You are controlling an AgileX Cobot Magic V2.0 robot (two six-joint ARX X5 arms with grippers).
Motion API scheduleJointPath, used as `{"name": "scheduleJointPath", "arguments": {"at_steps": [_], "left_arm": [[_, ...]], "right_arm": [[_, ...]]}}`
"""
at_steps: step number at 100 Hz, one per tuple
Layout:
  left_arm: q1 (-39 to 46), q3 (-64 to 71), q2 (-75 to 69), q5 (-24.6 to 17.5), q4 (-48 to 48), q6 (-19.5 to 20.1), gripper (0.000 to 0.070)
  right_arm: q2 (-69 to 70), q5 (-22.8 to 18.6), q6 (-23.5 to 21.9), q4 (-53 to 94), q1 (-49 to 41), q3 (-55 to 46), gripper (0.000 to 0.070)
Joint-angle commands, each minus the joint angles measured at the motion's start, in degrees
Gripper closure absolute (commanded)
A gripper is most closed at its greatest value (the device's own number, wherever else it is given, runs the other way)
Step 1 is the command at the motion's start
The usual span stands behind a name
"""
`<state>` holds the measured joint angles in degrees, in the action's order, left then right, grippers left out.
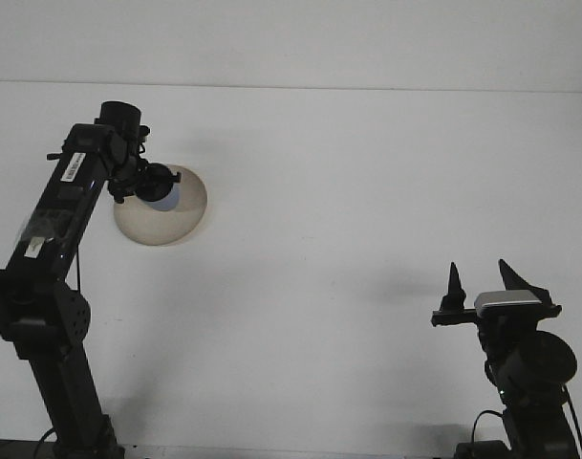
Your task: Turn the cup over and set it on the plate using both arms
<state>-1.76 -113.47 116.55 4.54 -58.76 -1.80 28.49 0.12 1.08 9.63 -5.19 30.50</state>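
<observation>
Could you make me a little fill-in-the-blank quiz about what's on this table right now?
1. The cup is held by the ____ end effector.
2. The cup hangs over the round ____.
3. The right end effector holds nothing, and its fingers stand ____.
4. The table is ____ in colour.

Missing words: left; plate; open; white

- My front view is bright and evenly lit; the white table (367,191) is nearly washed out, with little surface detail.
- I see only faint, soft grey shadows, at mid-right and along the bottom edge.
- Both dark arms read almost as silhouettes against the white.
- The picture is slightly soft and grainy; small parts at upper left are hard to resolve.
</observation>
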Motion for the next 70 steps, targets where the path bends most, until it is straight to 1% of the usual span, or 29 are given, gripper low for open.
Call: {"name": "scheduleJointPath", "arguments": {"at_steps": [1, 21, 64, 70], "left_arm": [[0.11, -1.25, 2.21, 0.04, 0.20, 0.74, 0.0690], [0.22, -1.25, 4.09, 1.53, 0.79, 0.74, 0.0690], [0.63, -1.22, 4.52, 1.53, 1.46, 0.74, 0.0683], [0.66, -1.22, 4.70, 1.51, 1.49, 0.74, 0.0669]], "right_arm": [[0.07, 0.15, 0.26, -0.63, -0.07, 0.39, 0.0179], [0.07, 0.15, 0.26, -0.63, -0.07, 0.39, 0.0180], [0.07, 0.15, 0.26, -0.66, -0.07, 0.39, 0.0180], [0.07, 0.15, 0.26, -0.66, -0.07, 0.39, 0.0180]]}}
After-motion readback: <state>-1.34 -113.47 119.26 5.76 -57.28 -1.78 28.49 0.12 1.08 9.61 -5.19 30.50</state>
